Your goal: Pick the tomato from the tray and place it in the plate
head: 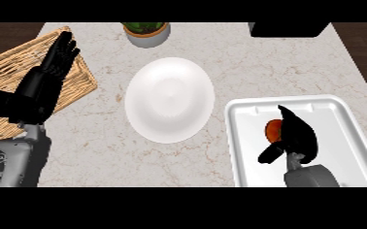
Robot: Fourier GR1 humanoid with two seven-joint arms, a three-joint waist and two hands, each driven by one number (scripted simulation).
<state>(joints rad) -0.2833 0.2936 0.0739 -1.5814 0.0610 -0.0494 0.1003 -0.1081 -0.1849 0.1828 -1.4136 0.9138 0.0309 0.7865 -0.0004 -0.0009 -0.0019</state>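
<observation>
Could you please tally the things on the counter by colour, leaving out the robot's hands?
White: 2, the plate and the tray
Red: 1, the tomato
Tan: 1, the wicker mat
Green: 1, the potted plant
Black: 1, the dark object
Total: 6

The counter point(287, 68) looked like veined marble, the mat point(79, 85) woven wicker — plate point(170, 99) and tray point(243, 121) smooth, white.

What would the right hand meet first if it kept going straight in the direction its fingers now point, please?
Most likely the tomato: the right hand is in the white tray, fingers curving over the tomato on its left. Beyond lies the tray's far rim. Whether it already touches is unclear.
</observation>
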